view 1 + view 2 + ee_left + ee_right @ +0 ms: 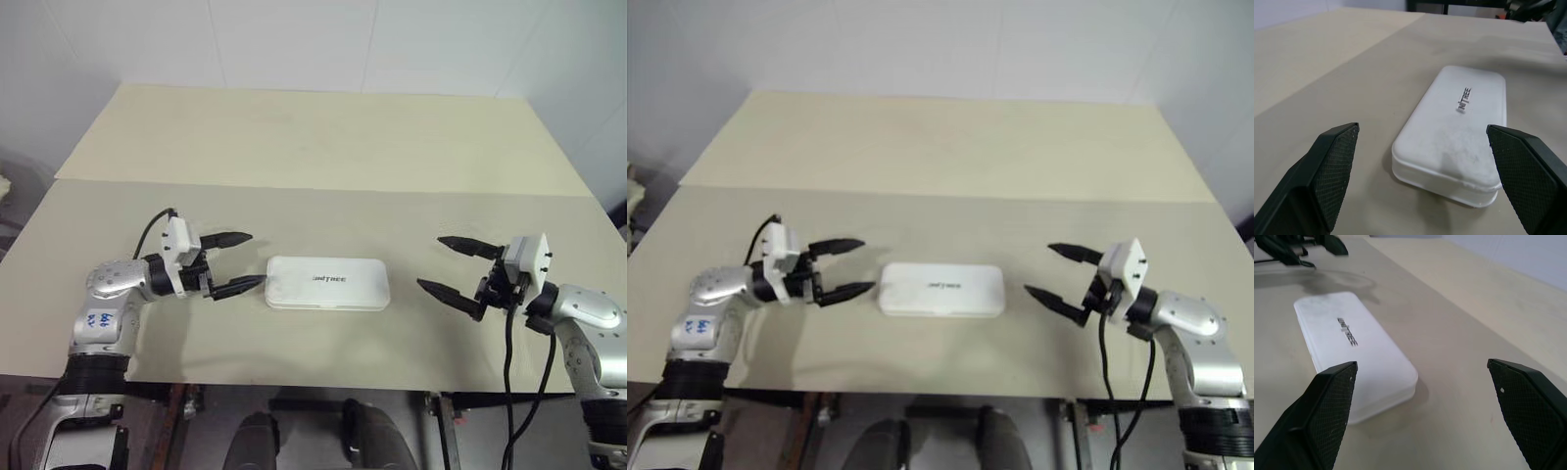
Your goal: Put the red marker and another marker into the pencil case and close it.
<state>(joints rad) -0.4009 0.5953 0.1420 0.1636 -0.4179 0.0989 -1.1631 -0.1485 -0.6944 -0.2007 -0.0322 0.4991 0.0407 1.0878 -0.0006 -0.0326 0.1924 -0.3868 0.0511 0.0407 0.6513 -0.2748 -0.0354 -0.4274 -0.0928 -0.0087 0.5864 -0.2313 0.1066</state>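
Observation:
The white pencil case (328, 283) lies flat on the table with its lid down, the dark lettering facing up. The red marker and the other marker are out of view. My left gripper (238, 261) is open just left of the case's short end, its lower fingertip close to the case, nothing between the fingers. My right gripper (449, 264) is open a short way right of the case, apart from it and empty. The left wrist view has the case (1454, 132) lying ahead between the two fingers. The case (1354, 350) is off to one side in the right wrist view.
The table (323, 147) is two beige boards meeting at a seam behind the case. Its front edge runs just below both arms. A white tiled wall stands behind the table.

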